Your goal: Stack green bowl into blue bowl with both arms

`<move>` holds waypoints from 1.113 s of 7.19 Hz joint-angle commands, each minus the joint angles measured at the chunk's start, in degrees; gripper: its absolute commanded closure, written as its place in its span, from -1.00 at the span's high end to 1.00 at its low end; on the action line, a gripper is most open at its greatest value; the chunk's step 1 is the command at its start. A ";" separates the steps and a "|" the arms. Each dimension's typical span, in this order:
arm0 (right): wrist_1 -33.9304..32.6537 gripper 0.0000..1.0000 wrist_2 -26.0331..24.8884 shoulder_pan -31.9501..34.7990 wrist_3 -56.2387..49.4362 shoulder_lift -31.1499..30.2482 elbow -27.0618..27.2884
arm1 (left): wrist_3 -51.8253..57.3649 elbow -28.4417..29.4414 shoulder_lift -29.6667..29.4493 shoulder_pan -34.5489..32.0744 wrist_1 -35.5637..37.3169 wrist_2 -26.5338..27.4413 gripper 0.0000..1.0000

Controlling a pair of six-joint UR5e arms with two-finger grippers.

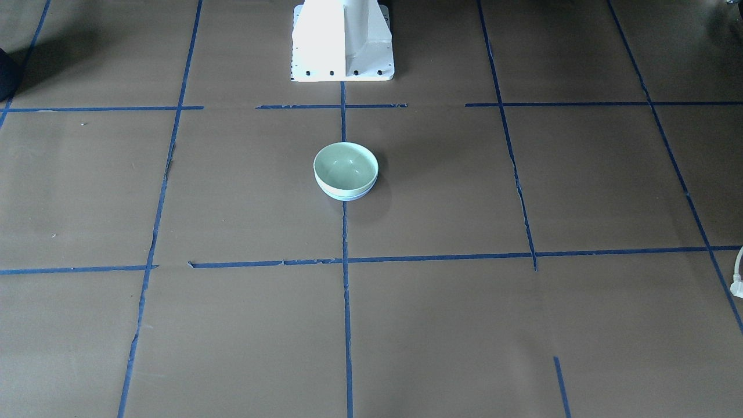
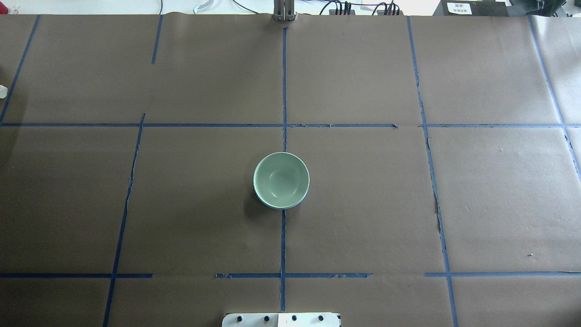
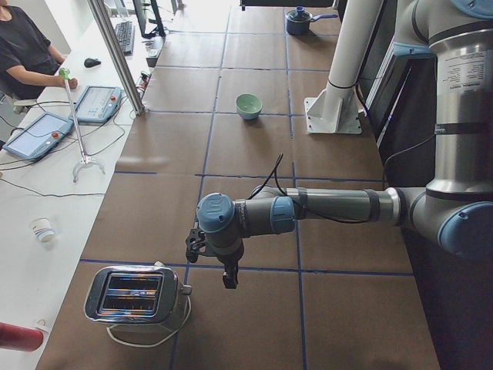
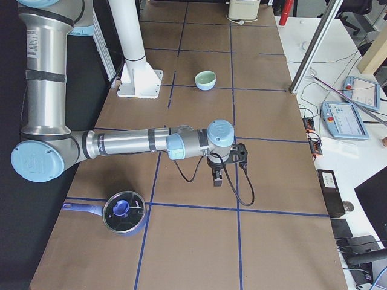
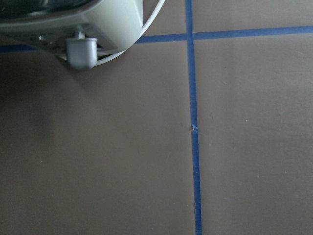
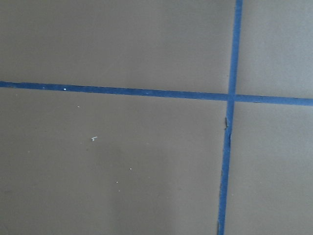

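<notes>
Front-facing view: the green bowl [image 1: 345, 165] sits nested in the blue bowl [image 1: 347, 198] at mid-bench [image 1: 522, 325], so I judge the stacking done. Overhead: the same, with no arm near. Left side view: my left tool [image 3: 229, 282] hangs by a toaster [image 3: 139, 297]; I cannot tell whether it is spread. Right side view: my right tool [image 4: 217, 181] is equally unclear. The bowls look light, stiff, slick and chippable, so I'd pinch the rim.

overhead opposite front view, both sharing green bowl [image 2: 281, 179]
</notes>
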 commanded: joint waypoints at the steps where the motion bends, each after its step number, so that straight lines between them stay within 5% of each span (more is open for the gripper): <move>1: -0.07 1.00 -0.29 4.79 -8.03 -0.23 -4.42 | -0.06 -0.29 -0.12 -0.17 -0.07 0.00 1.00; 8: -5.34 1.00 -1.78 11.40 -10.98 0.56 -6.11 | -0.24 -0.73 -0.21 -0.17 -0.07 0.00 1.00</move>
